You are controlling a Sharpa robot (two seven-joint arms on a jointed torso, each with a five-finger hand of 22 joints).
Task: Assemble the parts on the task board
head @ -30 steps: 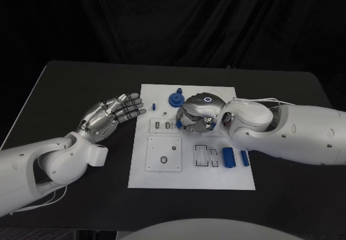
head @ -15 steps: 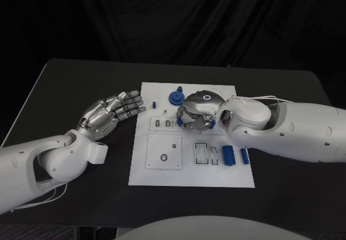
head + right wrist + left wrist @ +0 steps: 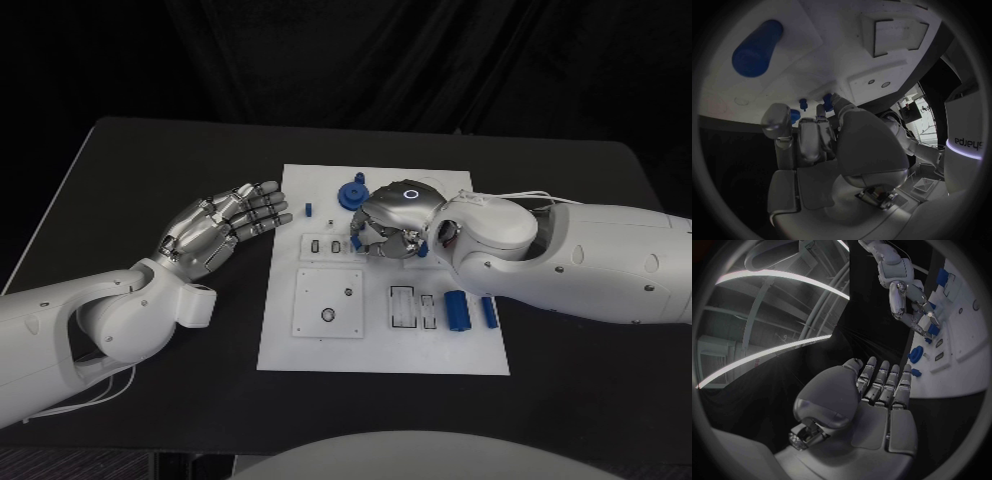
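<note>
The right hand [image 3: 389,228] is holding still over the board [image 3: 382,355], fingers curled down over small blue parts [image 3: 352,197]; its grip I cannot tell. Left hand [image 3: 219,226] hovers open beside the board

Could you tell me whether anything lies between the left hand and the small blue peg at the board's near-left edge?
Nothing visible does. The left hand hovers open over bare table, and the peg sits just inside the board edge past its fingers.
</note>
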